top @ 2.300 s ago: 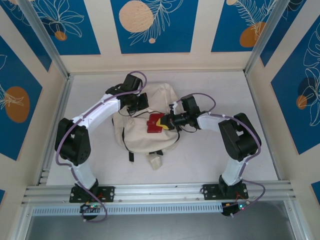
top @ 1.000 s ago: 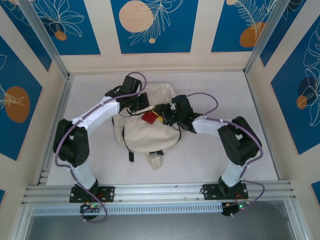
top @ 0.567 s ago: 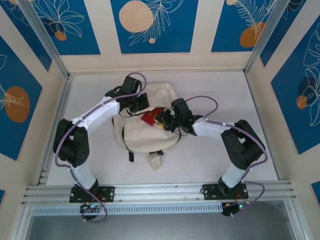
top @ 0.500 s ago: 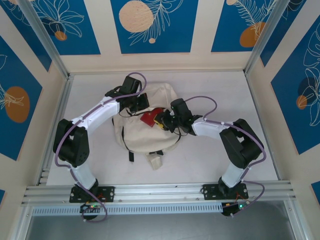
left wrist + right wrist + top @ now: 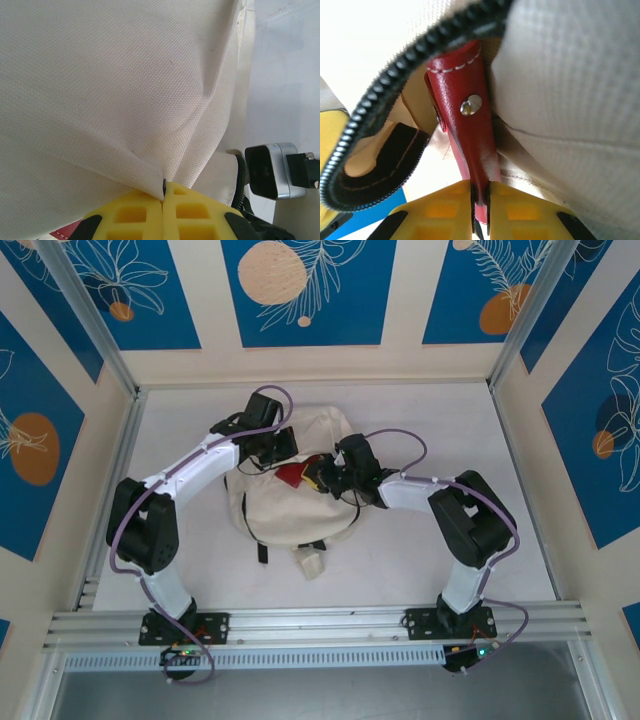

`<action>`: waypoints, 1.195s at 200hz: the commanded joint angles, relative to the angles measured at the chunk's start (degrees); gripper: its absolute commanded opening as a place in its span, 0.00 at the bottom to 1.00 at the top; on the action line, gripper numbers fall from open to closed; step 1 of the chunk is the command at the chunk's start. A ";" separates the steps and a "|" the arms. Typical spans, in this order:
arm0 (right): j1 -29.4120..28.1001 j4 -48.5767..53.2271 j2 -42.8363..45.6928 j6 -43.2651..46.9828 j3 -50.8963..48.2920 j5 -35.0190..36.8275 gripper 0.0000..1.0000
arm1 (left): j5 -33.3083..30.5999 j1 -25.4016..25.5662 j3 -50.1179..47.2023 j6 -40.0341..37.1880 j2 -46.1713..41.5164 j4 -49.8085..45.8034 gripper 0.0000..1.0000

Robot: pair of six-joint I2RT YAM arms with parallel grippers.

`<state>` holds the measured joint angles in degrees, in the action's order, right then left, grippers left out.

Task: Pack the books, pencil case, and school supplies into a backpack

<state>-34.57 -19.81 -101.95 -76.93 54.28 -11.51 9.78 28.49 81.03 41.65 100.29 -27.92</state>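
Red pencil case, lying flat atop the cream backpack moments ago, is still mostly outside its mouth, toward the table's far edge, so it isn't packed yet. Overhead a broad red patch shows; the right wrist view reveals the right gripper pinching the case's end under the zipper, while the left gripper pinches a fold of backpack cloth.

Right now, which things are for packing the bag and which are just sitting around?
For the job: backpack; red pencil case at its open zipper; left gripper pinching the backpack's cloth; right gripper clamped on the case.
Just there: blue flower wall panels; metal rail in front; purple cables on the arms.
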 commanded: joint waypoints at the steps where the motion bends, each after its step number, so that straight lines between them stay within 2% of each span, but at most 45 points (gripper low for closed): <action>1: 0.51 -5.87 -1.87 -0.05 1.96 0.42 0.15 | 1.20 -0.32 -0.44 -0.93 -1.32 -1.26 0.00; 37: 0.69 -2.79 -0.52 3.93 1.11 1.90 0.17 | 1.03 -0.88 -0.79 -1.35 -1.45 -1.43 0.00; 65: -0.30 7.54 4.82 8.13 -0.13 5.69 0.25 | 0.94 -1.48 -1.40 -1.39 -1.48 -1.36 0.00; 100: -3.10 12.77 8.52 11.04 -2.20 7.81 0.22 | 1.37 -1.91 -1.23 -1.64 -1.19 -1.36 0.00; 137: -5.92 11.40 5.39 10.49 -1.46 4.84 0.15 | 1.79 -2.15 -0.91 -1.53 -1.04 -1.21 0.00; 172: -6.44 10.01 1.14 10.69 1.26 3.16 0.14 | 1.82 -2.17 -0.95 -1.57 -1.39 -1.64 0.00; 239: -3.06 8.79 -1.10 14.23 5.55 8.71 0.14 | 1.91 -2.26 -0.70 -1.83 -2.07 -2.36 0.00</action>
<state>-39.79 -9.37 -102.30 -65.63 57.45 -7.66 10.11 26.68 80.23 41.45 100.29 -27.88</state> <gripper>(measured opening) 0.135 0.047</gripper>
